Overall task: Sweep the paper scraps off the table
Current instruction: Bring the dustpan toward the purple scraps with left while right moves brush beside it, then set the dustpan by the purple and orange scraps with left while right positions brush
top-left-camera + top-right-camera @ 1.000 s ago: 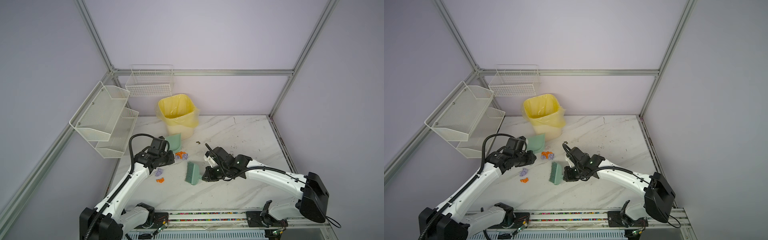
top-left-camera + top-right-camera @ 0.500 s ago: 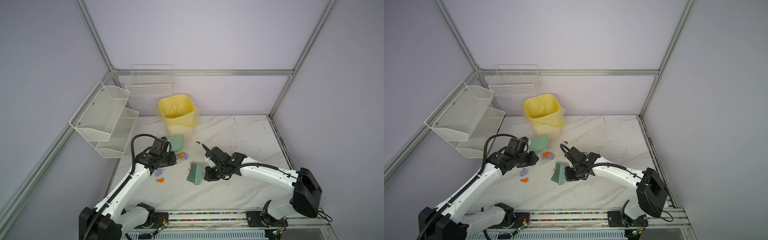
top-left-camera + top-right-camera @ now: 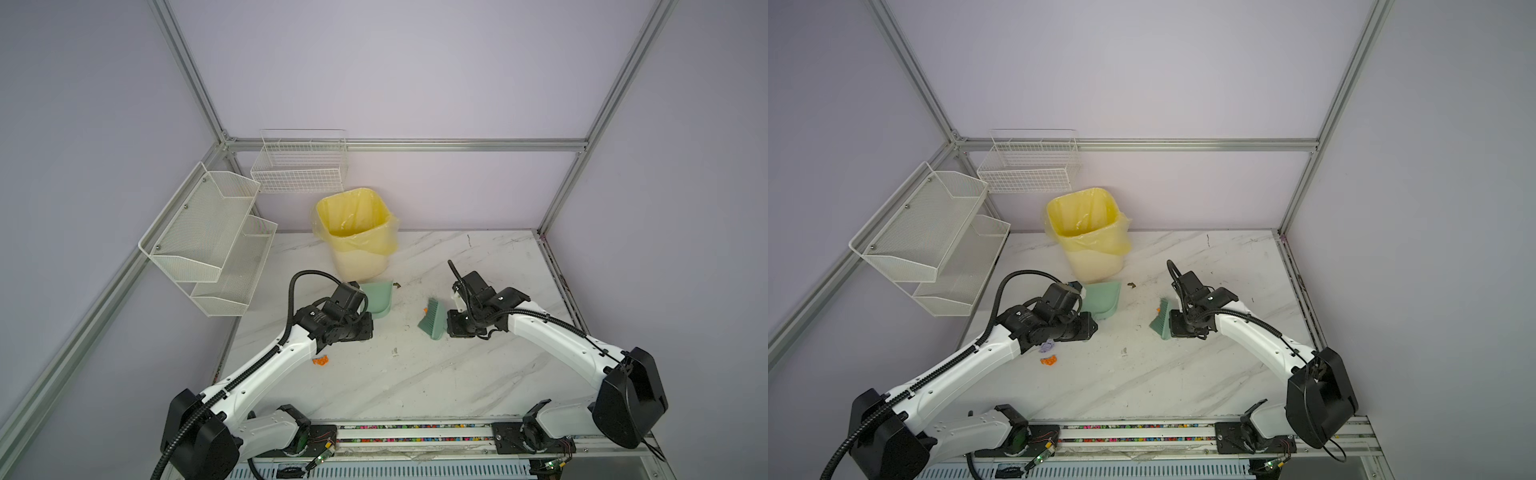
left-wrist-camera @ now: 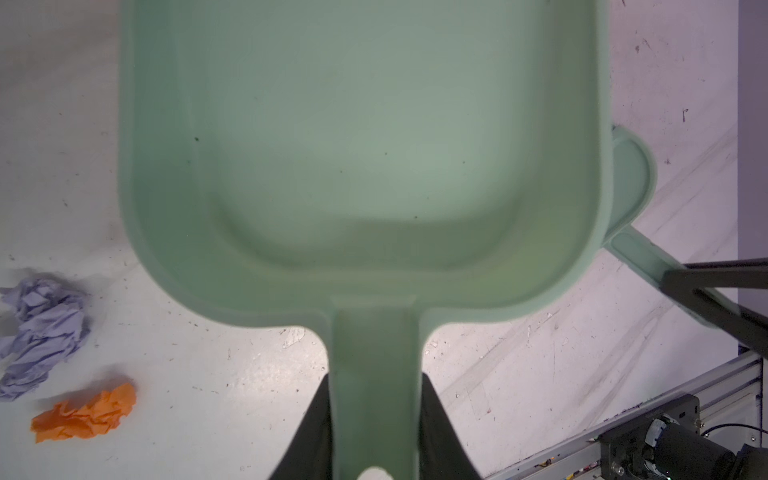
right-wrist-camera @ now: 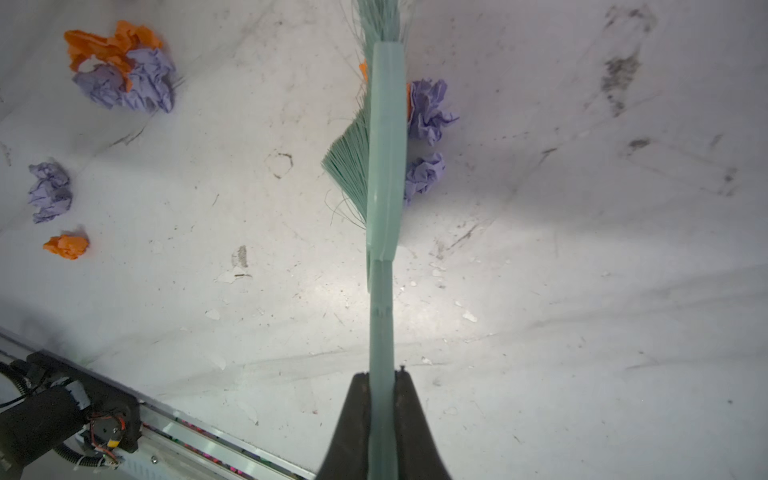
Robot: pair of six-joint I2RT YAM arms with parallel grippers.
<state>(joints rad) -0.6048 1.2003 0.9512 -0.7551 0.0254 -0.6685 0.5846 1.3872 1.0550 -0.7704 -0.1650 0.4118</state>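
My left gripper (image 4: 376, 382) is shut on the handle of the mint-green dustpan (image 4: 361, 145), which is tilted with its handle raised in front of the bin. In both top views the dustpan (image 3: 378, 299) (image 3: 1102, 299) shows just past the left gripper (image 3: 368, 318). My right gripper (image 5: 381, 378) is shut on the brush (image 5: 384, 145) handle, bristles down on the table. Lavender paper scraps (image 5: 428, 108) lie against one side of the brush. More paper scraps (image 5: 120, 70) lie on its other side, apart from it. An orange scrap (image 3: 320, 360) and a lavender one (image 3: 1047, 344) lie by the left arm.
A bin with a yellow liner (image 3: 357, 232) stands at the back, just behind the dustpan. White mesh shelves (image 3: 208, 232) and a wire basket (image 3: 299, 166) hang on the left and back walls. A tiny dark speck (image 3: 397, 285) lies near the dustpan. Aluminium rails edge the front.
The right gripper has carried the brush to the right and farther back. The left gripper has shifted the dustpan slightly right, over the spot where scraps lay.
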